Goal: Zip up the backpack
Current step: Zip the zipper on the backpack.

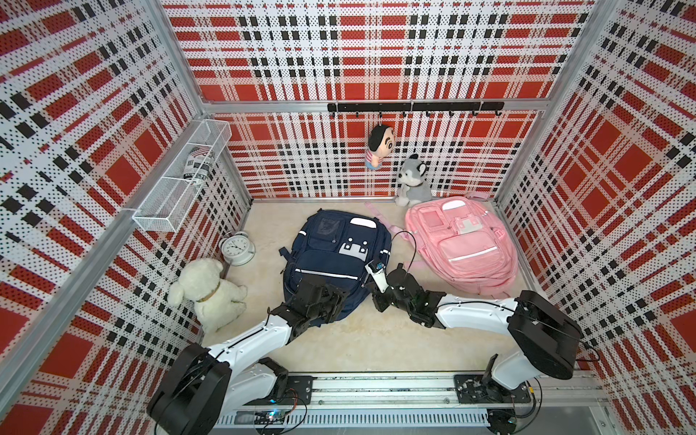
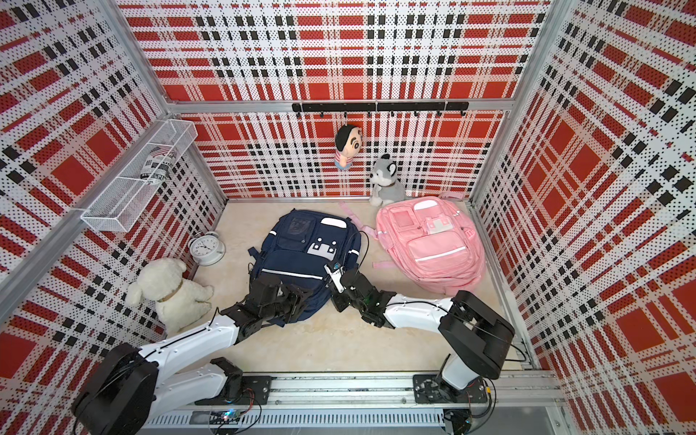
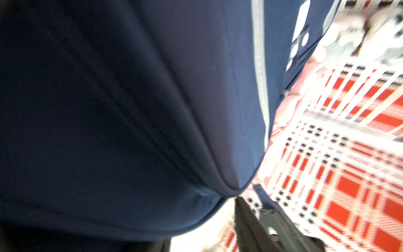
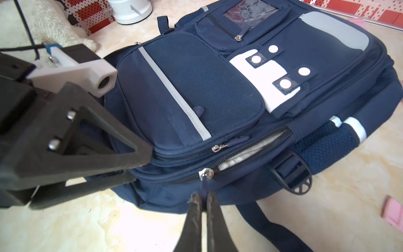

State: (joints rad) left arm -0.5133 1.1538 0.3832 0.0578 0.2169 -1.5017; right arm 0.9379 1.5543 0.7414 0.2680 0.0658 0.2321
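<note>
1. The navy backpack (image 1: 331, 256) lies flat, front side up, in the middle of the surface (image 1: 357, 339), with its top toward the back edge.
2. The right hand (image 4: 202, 200) is at the bag's right side, at its near end. Its two fingers are pressed together on the dark zip pull (image 4: 204, 185).
3. The pull hangs from the metal slider (image 4: 206, 174) of the main zip. Past the slider the teeth gape and pale lining shows.
4. The left hand (image 4: 141, 168) sits at the bag's bottom end, toward the surface's near edge. Its fingers are about half open and still closing. In the left wrist view, blurred navy cloth fills most of the picture.
5. Both arms reach in low from the rail along the near edge and converge on the bag's near end. The right elbow is bent out toward the right edge.
6. Print on the rolled newspaper (image 1: 197, 164) in the wire basket (image 1: 162, 214) is too small to read.
</note>
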